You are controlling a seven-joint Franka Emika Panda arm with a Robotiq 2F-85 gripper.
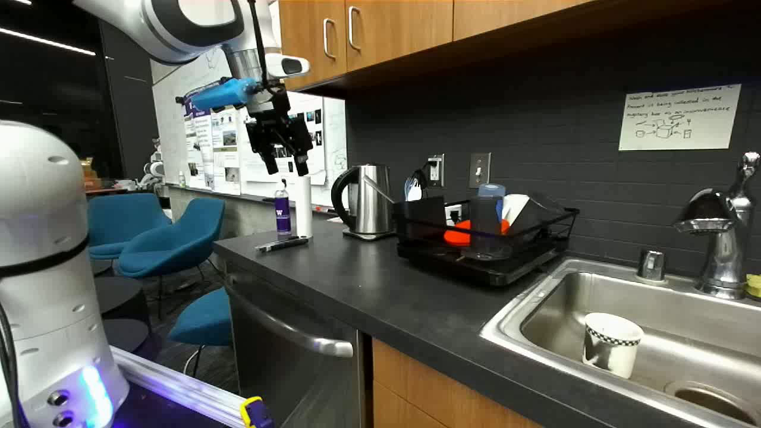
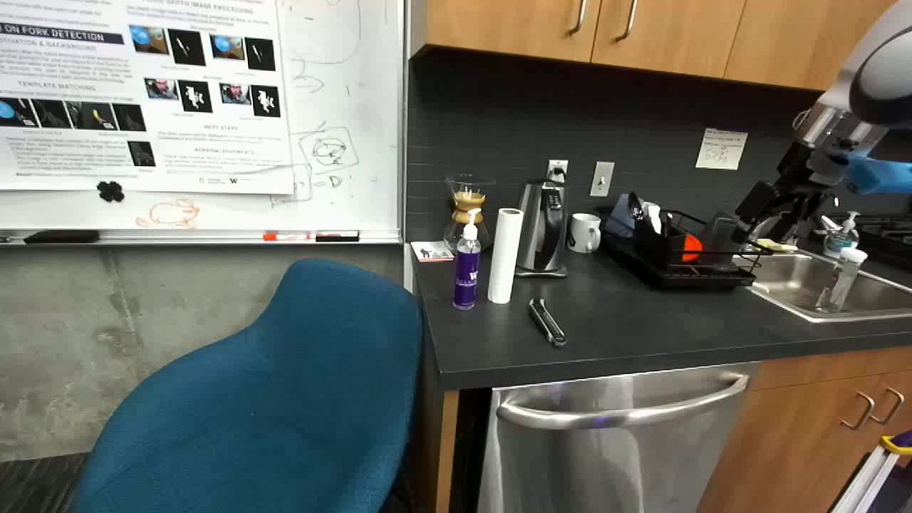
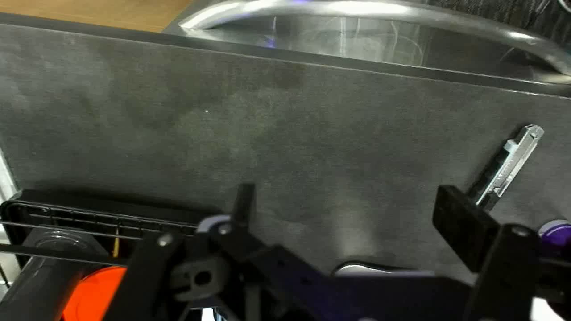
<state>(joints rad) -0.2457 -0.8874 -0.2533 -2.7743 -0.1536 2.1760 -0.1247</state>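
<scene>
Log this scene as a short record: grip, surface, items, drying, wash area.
grip: black two-finger gripper, open, holding nothing
surface: dark grey countertop, below the gripper
items: slim black-and-silver tool lying flat; purple-and-clear pump bottle; upright white cylinder; stainless steel kettle
drying: black wire dish rack, round orange item inside
wash area: stainless steel sink, white cup with checkered band inside

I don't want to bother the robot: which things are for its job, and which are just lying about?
Probably in the work: gripper, open, holding nothing; rack, kettle and tool, seemingly nearest it.

Probably just lying about: purple bottle, roll, mug, cup in the sink.
</scene>
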